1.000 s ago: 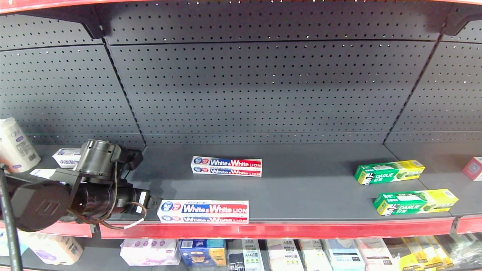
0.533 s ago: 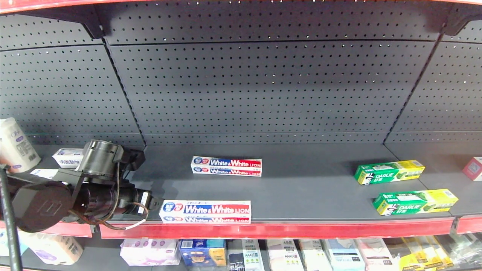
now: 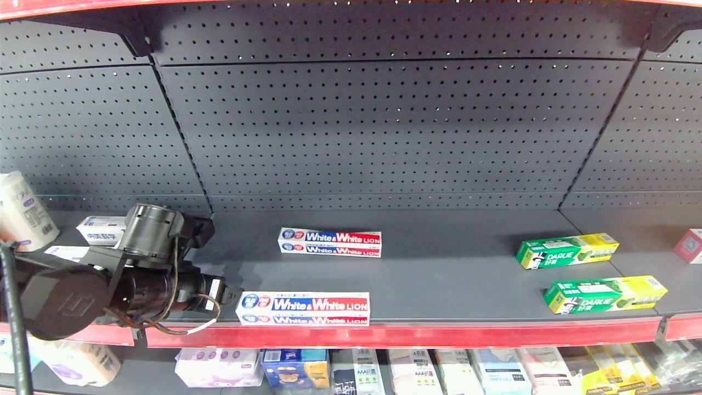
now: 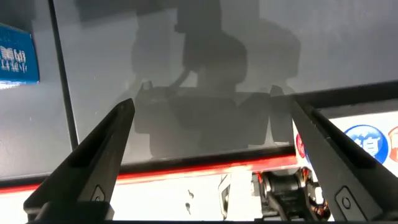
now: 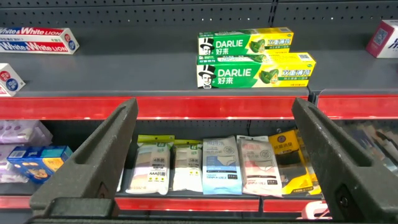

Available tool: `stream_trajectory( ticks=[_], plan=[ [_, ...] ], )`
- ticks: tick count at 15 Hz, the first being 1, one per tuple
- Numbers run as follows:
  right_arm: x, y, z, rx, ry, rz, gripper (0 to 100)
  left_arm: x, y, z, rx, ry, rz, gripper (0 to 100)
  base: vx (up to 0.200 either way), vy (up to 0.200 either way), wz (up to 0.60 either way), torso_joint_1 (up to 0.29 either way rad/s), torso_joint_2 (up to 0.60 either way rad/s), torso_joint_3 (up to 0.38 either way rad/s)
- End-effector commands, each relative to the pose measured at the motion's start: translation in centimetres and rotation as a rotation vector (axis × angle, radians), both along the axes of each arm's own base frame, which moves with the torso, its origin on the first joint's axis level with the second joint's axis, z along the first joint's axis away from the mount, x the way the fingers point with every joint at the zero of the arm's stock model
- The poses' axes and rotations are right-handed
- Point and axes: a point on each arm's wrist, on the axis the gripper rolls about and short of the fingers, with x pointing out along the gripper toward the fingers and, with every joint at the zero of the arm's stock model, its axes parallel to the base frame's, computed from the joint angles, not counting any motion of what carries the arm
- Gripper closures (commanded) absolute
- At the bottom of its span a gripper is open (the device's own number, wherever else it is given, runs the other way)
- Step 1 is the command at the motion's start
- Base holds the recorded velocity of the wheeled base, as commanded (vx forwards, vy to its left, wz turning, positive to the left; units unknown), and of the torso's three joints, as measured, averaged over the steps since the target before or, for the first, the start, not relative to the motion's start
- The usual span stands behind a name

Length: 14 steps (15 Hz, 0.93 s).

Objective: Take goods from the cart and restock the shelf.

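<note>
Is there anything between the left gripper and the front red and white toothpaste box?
Nothing visible. The left gripper sits open right at the left end of the front toothpaste box, with only bare shelf around them.

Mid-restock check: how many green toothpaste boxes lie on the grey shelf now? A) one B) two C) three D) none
B: the rear green box and the front green box both lie flat on the right part of the shelf.
</note>
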Motion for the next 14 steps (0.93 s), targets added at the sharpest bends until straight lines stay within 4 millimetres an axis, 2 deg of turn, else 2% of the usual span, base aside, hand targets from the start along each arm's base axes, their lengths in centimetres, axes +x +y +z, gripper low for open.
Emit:
stream_trajectory(
  ticks=[1, 14],
  plan=[
    [0.01, 0.0, 0.0, -0.001, 0.001, 0.0, 0, 0.07, -0.08, -0.09, 0.0, -0.001, -0.001, 0, 0.0, 0.0, 0.0, 0.0, 0.0, 0.0],
    [0.01, 0.0, 0.0, 0.0, 0.001, 0.0, 0, 0.05, -0.71, -0.18, -0.001, 0.001, -0.023, 0, 0.0, 0.0, 0.0, 0.0, 0.0, 0.0]
  ],
)
